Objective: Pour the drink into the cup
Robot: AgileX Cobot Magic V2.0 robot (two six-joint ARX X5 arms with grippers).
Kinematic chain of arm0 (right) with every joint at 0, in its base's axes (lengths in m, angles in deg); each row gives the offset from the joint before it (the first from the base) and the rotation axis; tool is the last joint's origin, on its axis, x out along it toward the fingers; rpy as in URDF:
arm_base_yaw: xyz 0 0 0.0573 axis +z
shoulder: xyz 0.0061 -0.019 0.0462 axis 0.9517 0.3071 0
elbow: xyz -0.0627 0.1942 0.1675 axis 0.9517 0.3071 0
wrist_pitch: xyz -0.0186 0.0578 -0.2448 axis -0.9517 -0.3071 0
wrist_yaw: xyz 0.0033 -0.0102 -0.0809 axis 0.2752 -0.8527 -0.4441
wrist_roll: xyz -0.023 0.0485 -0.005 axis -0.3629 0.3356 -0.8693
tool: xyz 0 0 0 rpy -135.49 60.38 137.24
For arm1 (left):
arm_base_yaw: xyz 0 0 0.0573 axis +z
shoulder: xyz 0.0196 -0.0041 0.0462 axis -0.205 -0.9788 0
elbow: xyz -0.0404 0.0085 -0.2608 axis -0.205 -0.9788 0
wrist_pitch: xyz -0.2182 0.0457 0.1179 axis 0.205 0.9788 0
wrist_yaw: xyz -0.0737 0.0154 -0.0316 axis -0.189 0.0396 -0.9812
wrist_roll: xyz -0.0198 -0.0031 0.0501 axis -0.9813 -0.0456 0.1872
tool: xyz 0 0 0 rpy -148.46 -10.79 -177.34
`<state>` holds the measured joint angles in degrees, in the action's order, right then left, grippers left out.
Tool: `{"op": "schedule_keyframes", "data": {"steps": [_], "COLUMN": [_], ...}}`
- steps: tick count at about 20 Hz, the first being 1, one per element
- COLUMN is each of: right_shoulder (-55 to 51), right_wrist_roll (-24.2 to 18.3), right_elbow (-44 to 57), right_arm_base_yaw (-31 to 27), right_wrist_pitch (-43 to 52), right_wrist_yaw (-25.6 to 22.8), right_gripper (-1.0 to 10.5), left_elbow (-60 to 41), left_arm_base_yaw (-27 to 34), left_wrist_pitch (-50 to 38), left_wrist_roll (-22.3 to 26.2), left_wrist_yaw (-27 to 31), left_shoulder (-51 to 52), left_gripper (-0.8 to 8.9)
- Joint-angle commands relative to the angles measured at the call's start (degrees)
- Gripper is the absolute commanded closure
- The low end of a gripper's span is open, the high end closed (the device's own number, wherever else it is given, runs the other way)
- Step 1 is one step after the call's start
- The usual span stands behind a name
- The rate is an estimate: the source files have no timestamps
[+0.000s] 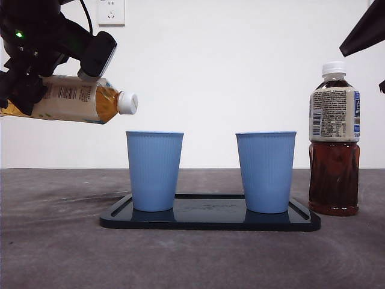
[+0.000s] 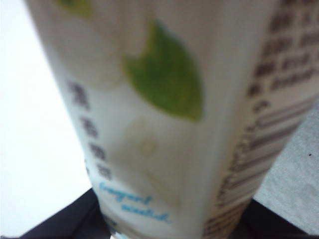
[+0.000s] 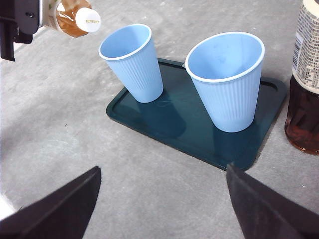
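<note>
— What writing can be read?

— "SUNTORY" is printed on the white cap [image 3: 90,20] of the tea bottle [image 1: 72,99]. On its pale label, seen blurred and very close in the left wrist view, a green leaf, a column of grey characters, blue cursive lettering that cannot be made out, and a barcode are shown. On the second bottle [image 1: 334,141] a white label with dense small print is carried; none of it can be read.

— How is the tea bottle held?

— It is gripped around its body by the left gripper [image 1: 36,54], tipped nearly level, high above the table. Its capped mouth is pointed toward the left cup [image 1: 154,170] and lies just above and beside that cup's rim. The cap is still on.

— And the right gripper [image 3: 162,204]?

— Its jaws are spread wide with nothing between them, above the table near the tray [image 1: 210,221].

— What is seen of the surface and room?

— A grey, mottled tabletop [image 1: 54,247] is backed by a plain white wall, on which a white socket [image 1: 110,11] is mounted.

— How many things are counted?

— Two bottles, two ribbed blue cups and one dark tray. Both cups, the left one and the right cup [image 1: 266,171], are stood upright on the tray, well apart. The second bottle, dark-filled and white-capped, is stood upright on the table just beside the tray's end.
</note>
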<state>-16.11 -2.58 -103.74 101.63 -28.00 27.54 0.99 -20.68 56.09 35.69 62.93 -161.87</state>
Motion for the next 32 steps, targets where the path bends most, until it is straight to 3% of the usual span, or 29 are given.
{"op": "schedule_keyframes", "data": {"steps": [1,6,8,11,13,18,20,26,32], "right_shoulder": [0.07,0.07,0.07,0.07,0.09,0.09,0.09,0.09,0.09], "right_wrist_roll": [-0.50,-0.50,-0.50,-0.50,-0.50,-0.48,-0.48,-0.48,-0.46], "right_elbow": [-0.83,-0.83,-0.83,-0.83,-0.83,-0.83,-0.83,-0.83,-0.83], "right_arm_base_yaw": [0.37,0.37,0.37,0.37,0.37,0.37,0.37,0.37,0.37], "right_wrist_pitch": [0.02,-0.09,-0.13,-0.42,-0.44,-0.44,-0.46,-0.44,-0.39], "right_wrist_yaw": [0.04,0.00,0.00,-0.02,-0.04,-0.04,-0.07,-1.73,-1.99], "right_gripper": [5.5,5.5,5.5,5.5,5.5,5.5,5.5,5.5,5.5], "left_elbow": [2.14,2.14,2.14,2.14,2.14,2.10,1.42,-11.28,-24.09], "left_arm_base_yaw": [-0.57,-0.90,-0.90,-0.87,-0.55,2.73,5.84,10.60,10.60], "left_wrist_pitch": [-1.60,-1.60,-1.90,-2.73,-2.60,-1.77,-2.86,-19.69,-41.20], "left_wrist_roll": [-0.11,-0.28,-4.37,-15.43,-24.59,-57.64,-65.90,-76.87,-79.34], "left_wrist_yaw": [1.05,1.05,1.03,-0.24,-4.39,-22.53,-30.58,-38.27,-39.12], "left_shoulder": [-0.31,-0.31,-0.28,0.77,3.10,12.44,14.62,17.55,15.80], "left_gripper": [6.33,6.33,6.33,6.33,6.33,6.33,6.33,6.33,6.33]}}
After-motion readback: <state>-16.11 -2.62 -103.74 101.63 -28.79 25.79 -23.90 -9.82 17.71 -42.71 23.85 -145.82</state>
